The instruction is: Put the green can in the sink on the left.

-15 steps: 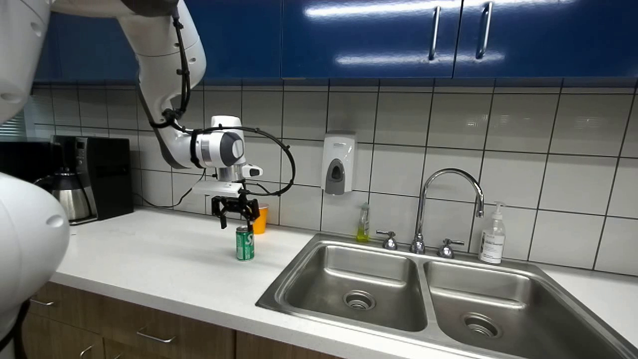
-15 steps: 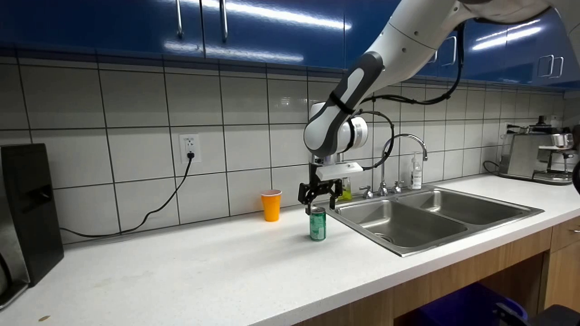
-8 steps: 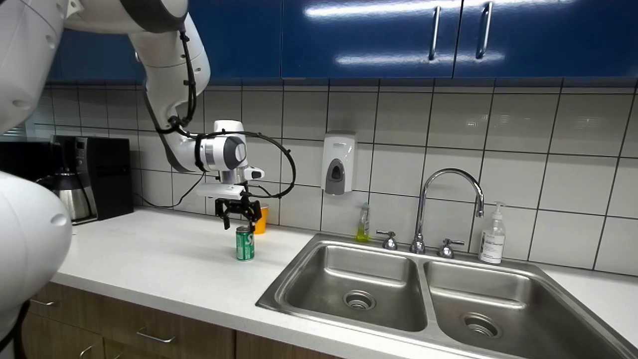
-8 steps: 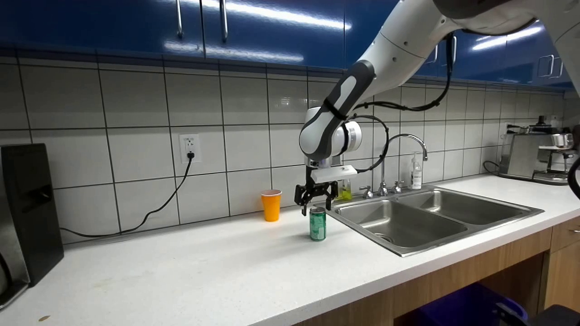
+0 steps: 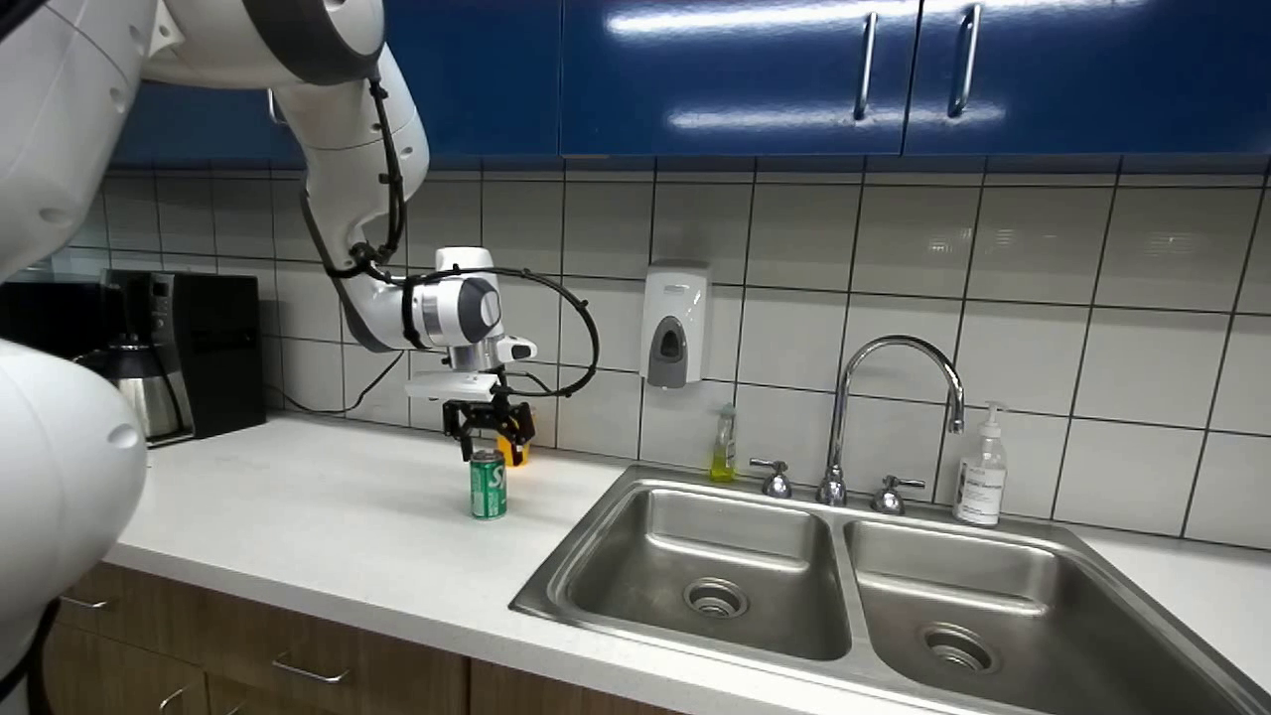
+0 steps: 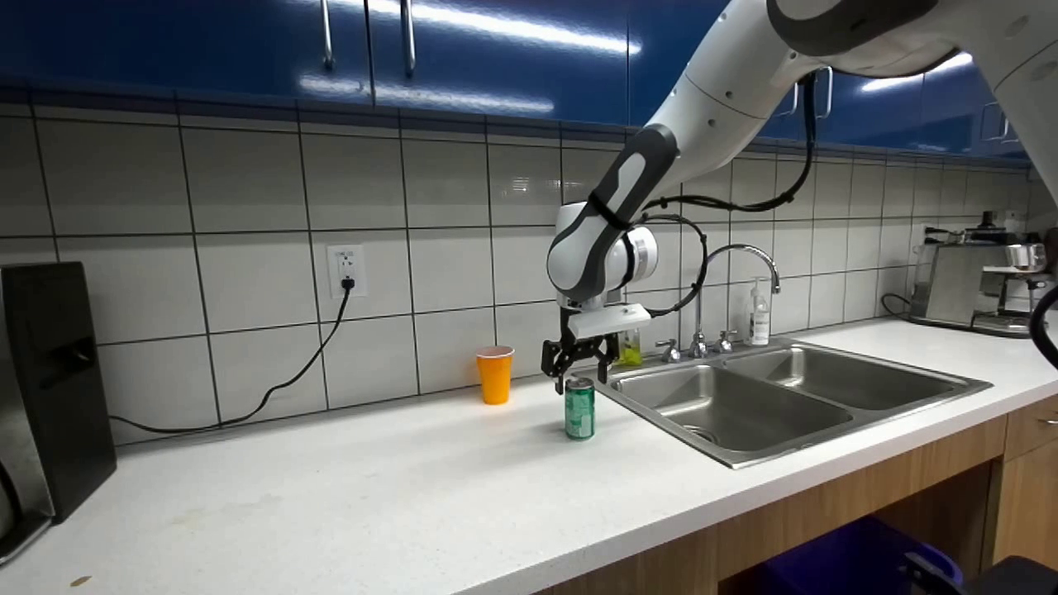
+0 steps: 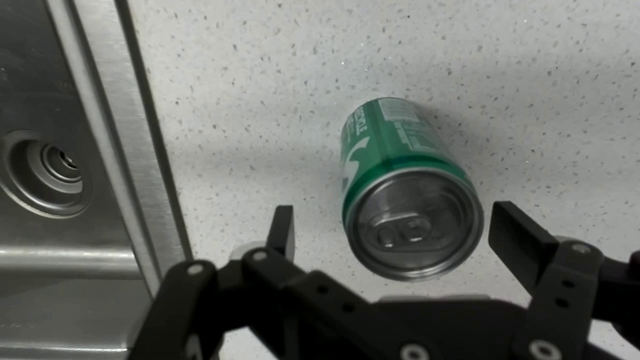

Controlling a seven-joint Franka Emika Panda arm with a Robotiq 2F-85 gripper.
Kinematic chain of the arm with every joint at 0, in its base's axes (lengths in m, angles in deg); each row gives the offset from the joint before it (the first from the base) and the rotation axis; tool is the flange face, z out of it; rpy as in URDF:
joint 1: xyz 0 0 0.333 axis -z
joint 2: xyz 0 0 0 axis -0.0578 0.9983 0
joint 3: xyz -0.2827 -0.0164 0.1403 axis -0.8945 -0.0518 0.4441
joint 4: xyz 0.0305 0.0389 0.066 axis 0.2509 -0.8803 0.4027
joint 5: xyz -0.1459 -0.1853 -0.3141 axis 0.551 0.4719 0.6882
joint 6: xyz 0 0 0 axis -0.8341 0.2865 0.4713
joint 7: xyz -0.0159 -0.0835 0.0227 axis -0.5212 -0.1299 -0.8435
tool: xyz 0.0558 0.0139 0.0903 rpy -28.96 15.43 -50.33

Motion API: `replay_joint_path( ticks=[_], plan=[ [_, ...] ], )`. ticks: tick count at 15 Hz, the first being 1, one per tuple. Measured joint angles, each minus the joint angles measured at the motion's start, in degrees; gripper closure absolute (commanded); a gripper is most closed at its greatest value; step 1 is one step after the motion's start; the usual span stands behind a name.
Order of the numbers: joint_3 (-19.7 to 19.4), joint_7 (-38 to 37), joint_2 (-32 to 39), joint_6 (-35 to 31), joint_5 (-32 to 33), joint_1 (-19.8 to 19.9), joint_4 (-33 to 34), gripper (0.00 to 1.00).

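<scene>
1. At left in an exterior view, a black coffee machine (image 5: 223, 357) with a steel carafe (image 5: 142, 392) stands on the white tabletop (image 5: 298, 506).
2. To its right the pincer (image 5: 492, 450) points down over the green can (image 5: 488, 487), its jaws spread wider than the can; it has hold of nothing. In the wrist view the can's top shows between the fingers (image 7: 521, 245), nearer the one at that picture's right. Whether the fingertips reach below the can's top, I cannot tell.
3. The green can stands upright on the tabletop near the sink (image 5: 581, 544), its pull tab (image 7: 402, 230) visible from above.
4. An orange cup (image 6: 495, 378), seen whole in an exterior view, stands near the tiled wall (image 5: 794, 238).
5. Farther right, the steel sink has a left-hand basin (image 5: 650, 586) and a right-hand basin (image 5: 1062, 645) side by side.
6. A white soap dispenser (image 5: 676, 318) is fixed to the wall; lower, a bottle of yellow-green liquid (image 5: 723, 455) stands at the sink's back rim.
7. A curved faucet (image 5: 839, 427) rises behind the basins, a lever handle (image 5: 887, 497) on either side.
8. Farthest right, a pump bottle (image 5: 981, 487) with a white label stands at the back rim.
</scene>
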Motion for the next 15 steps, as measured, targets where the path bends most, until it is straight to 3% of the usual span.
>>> replay_joint_path(
  ticks=[6, 7, 9, 12, 15],
  plan=[
    [-0.4, -0.5, 1.0, 0.2, 0.3, -0.2, 0.5, 0.0],
    [-0.4, -0.5, 1.1, 0.3, 0.3, -0.2, 0.6, 0.25],
    [-0.6, -0.6, 1.3, 0.4, 0.3, -0.4, 0.8, 0.33],
    [-0.7, -0.9, 1.5, 0.5, 0.3, -0.7, 0.9, 0.58],
    [-0.7, -1.0, 1.5, 1.3, 0.3, -0.8, 1.1, 0.61]
  ],
)
